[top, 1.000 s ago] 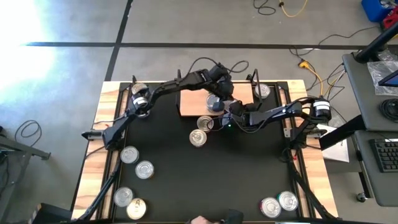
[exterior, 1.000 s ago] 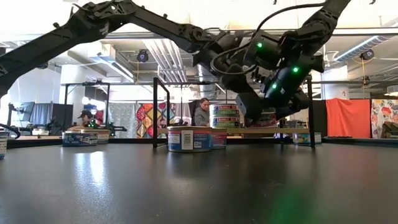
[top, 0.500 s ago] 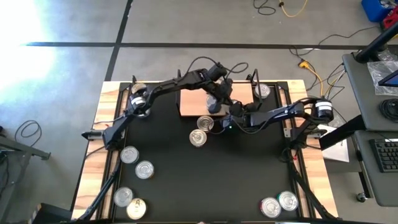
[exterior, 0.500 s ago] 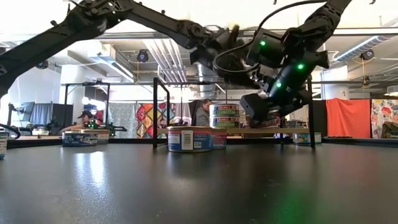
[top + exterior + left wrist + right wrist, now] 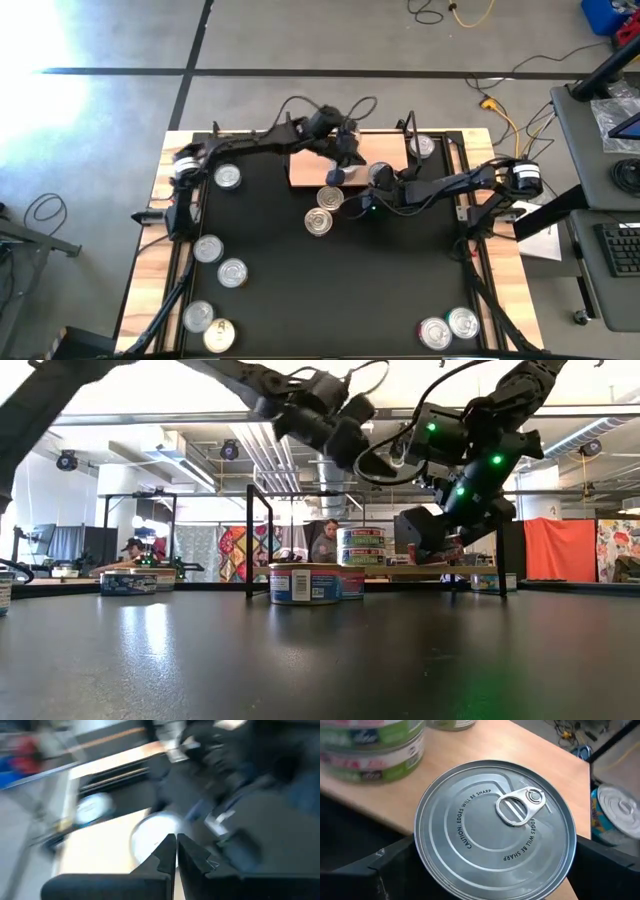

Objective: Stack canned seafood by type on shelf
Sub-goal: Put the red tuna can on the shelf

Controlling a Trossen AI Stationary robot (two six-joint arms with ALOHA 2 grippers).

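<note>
The shelf (image 5: 385,150) is a light-wood board with black wire posts at the table's far middle. A stack of two green-labelled tins (image 5: 362,547) (image 5: 370,750) stands on it. My right gripper (image 5: 380,178) is just above the shelf's near edge, with a silver-lidded tin (image 5: 495,827) in its wide jaws. My left gripper (image 5: 346,155) (image 5: 176,839) hangs shut and empty above the stack, high in the low view (image 5: 385,463). Two more tins (image 5: 330,197) (image 5: 318,221) rest on the black table just in front of the shelf. My right gripper pinches the tin by its round side wall, one finger (image 5: 385,865) on each side, just below the lid's rim (image 5: 420,855). The fingers slant down from the table's right. The tin sits lid up with its pull-tab showing, over the shelf's near edge.
A blue-labelled tin (image 5: 615,815) (image 5: 422,147) sits by the shelf's right post. Loose tins lie on the table's left half (image 5: 228,177) (image 5: 208,248) (image 5: 232,272), near left corner (image 5: 198,316) and near right corner (image 5: 450,327). People show in the room behind.
My left gripper has drawn up and away from the stack on the shelf, toward the table's left, staying shut. The stack has kept its place. My right gripper has stayed almost where it was with its tin.
</note>
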